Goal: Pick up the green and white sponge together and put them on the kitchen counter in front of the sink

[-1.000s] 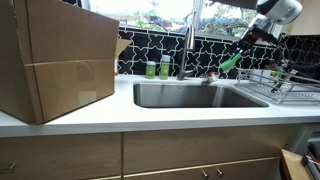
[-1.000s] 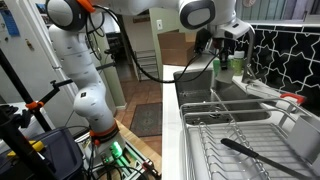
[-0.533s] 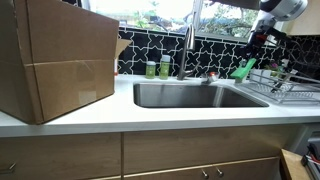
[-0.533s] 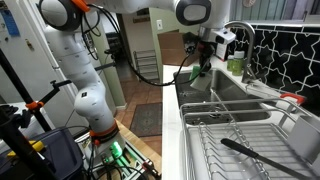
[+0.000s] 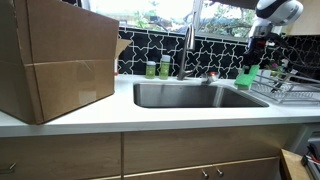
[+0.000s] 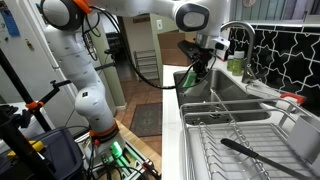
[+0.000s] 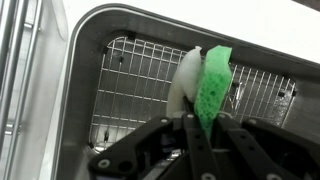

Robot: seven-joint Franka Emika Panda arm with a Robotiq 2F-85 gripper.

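Observation:
My gripper (image 7: 203,125) is shut on the green and white sponge (image 7: 205,80), which hangs from the fingers with its green and white parts pressed together. In both exterior views the sponge (image 5: 246,75) (image 6: 194,78) is held in the air over the stainless-steel sink (image 5: 190,95) (image 6: 215,95), near the side by the dish rack. The chrome faucet (image 5: 186,45) stands behind the basin. The white kitchen counter (image 5: 150,118) runs along the front of the sink. The wrist view looks down into the basin with a wire grid (image 7: 130,80) on its bottom.
A big cardboard box (image 5: 55,55) stands on the counter beside the sink. Two green-labelled bottles (image 5: 157,68) stand behind the basin. A wire dish rack (image 5: 285,85) (image 6: 240,135) holding a dark utensil (image 6: 250,150) sits at the other side.
The gripper has carried the sponge from near the faucet at the back across the basin toward the front and the rack side, and a little lower.

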